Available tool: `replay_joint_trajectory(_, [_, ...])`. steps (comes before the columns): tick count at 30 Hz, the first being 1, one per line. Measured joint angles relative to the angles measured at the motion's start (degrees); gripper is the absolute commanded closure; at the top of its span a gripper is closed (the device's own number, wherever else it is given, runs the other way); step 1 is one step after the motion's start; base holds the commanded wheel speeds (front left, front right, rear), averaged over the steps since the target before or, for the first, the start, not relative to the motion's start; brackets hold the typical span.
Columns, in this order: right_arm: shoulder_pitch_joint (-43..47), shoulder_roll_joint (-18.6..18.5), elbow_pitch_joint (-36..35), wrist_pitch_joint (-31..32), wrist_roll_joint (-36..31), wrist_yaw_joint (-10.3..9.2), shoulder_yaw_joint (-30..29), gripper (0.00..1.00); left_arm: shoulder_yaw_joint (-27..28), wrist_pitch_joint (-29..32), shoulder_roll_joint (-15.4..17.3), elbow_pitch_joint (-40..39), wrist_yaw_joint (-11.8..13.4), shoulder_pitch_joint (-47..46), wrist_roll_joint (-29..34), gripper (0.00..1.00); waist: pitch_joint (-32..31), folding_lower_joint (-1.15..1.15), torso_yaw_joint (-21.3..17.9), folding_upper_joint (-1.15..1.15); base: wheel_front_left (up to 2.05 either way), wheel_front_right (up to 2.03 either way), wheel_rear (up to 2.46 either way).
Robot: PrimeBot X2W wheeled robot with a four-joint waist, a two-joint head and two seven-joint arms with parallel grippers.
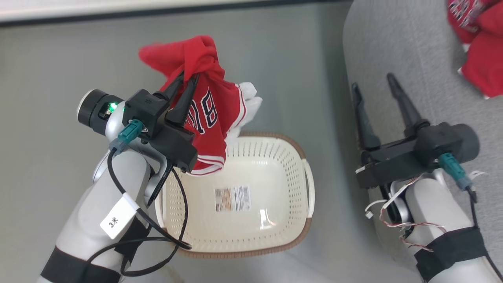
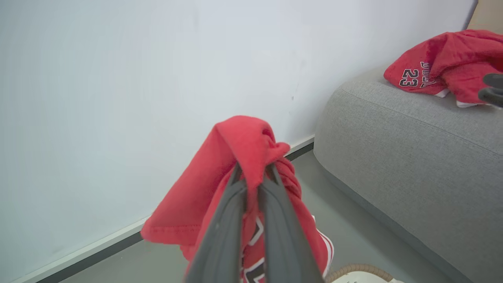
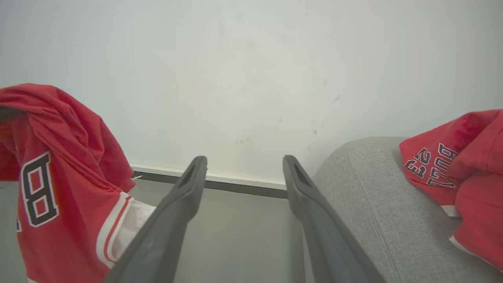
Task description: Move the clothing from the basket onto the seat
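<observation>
Nearest us, the basket point(image 1: 275, 157) sits on the floor point(image 1: 59, 70) and looks empty, with just a label point(image 1: 232, 198) on its bottom, too small to read. Above its far left corner, the left gripper point(image 1: 189, 76) has its jaws pinched tight on a bunched fold of a red jersey point(image 1: 212, 118). The jersey hangs clear of the basket, with white lining showing on the right. Over to the right, the right gripper point(image 1: 373, 81) hovers at the near left edge of the sofa point(image 1: 393, 51), jaws spread wide, nothing in them. Farther right on the cushion lies the second jersey point(image 1: 477, 43), still waiting by the look of it. So this reads as the carry of a garment to the basket. The next move calls for a release over the basket, so that the jersey drops in. The held jersey's lettering is mostly folded away, and the second jersey is cut off at the frame edge. Beyond everything is the plain wall point(image 2: 118, 78).
</observation>
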Motion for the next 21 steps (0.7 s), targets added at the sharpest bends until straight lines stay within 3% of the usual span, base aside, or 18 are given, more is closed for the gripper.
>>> replay_joint_trajectory(9, [1.0, 1.0, 4.7, 0.0, 0.0, 2.49, 2.6, 0.0, 0.0, 0.0, -0.3, -0.1, 0.0, 0.0, -2.0, 1.0, -6.5, 0.0, -0.3, 0.0, 0.0, 0.0, 0.0])
replay_joint_trajectory(21, [1.1, 2.6, 12.0, 0.0, -0.1, 6.87, 7.2, 0.0, -2.1, 0.0, -3.8, 3.4, -0.1, 0.0, -4.5, 1.0, -16.2, 0.0, -1.3, 0.0, 0.0, 0.0, 0.0])
